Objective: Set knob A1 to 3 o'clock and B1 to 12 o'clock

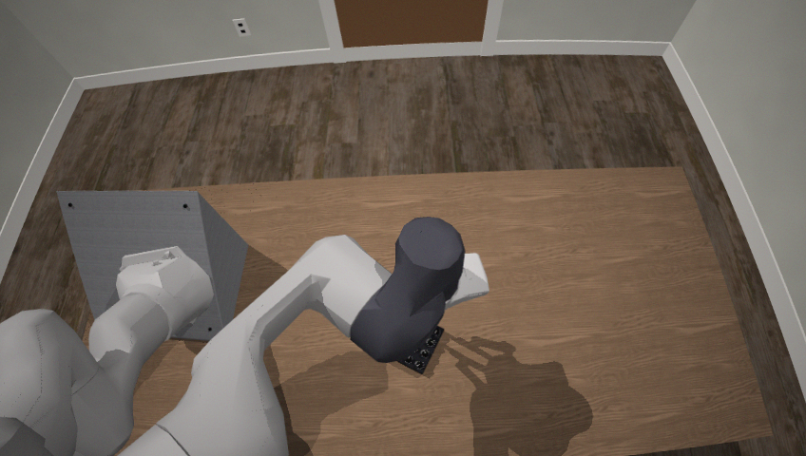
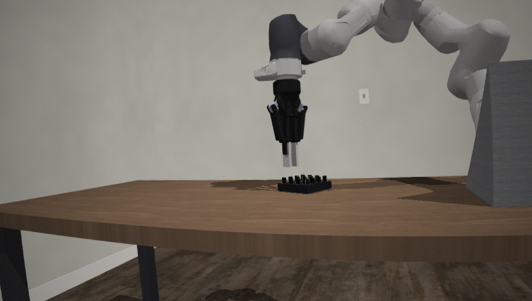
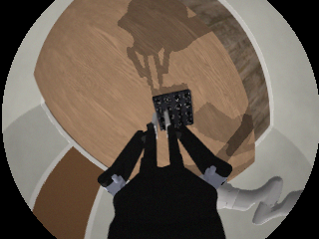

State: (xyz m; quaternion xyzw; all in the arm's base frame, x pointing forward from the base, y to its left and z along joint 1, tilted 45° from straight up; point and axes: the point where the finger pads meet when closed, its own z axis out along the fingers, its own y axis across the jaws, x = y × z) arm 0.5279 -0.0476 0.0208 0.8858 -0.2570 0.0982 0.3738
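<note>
While the pale arm [image 1: 226, 361] [image 2: 328, 37] [image 3: 249, 194] is reached out over the wooden counter [image 1: 593, 237] [image 2: 186, 212] [image 3: 95, 65], the claw [image 2: 290, 163] [image 3: 160, 117] is pointed straight down above the knob box [image 1: 421, 354] [image 2: 303, 188] [image 3: 174, 107]. Its fingertips are set slightly apart, with a narrow gap left between them and nothing clamped. In the exterior view, bare wall is seen between the tips and the tops of the knobs, so no knob is touched. The tips are placed over the side of the box that is farther from the grey block [image 1: 141, 215] [image 2: 513, 130].

The black box is set upright and flat on the counter, and its short dark knobs are arranged in rows on top. In the top view, much of it is covered by the dark wrist section [image 1: 430, 242] [image 2: 285, 37], and only one corner and a strip of knobs are left exposed. In the wrist view, part of the box is hidden by the fingers. The printed names and white lines are too small to be read, so the directions of A1 and B1 cannot be told. Beside the box, a forked shadow [image 1: 526, 407] [image 3: 161, 25] is cast across the wood.
</note>
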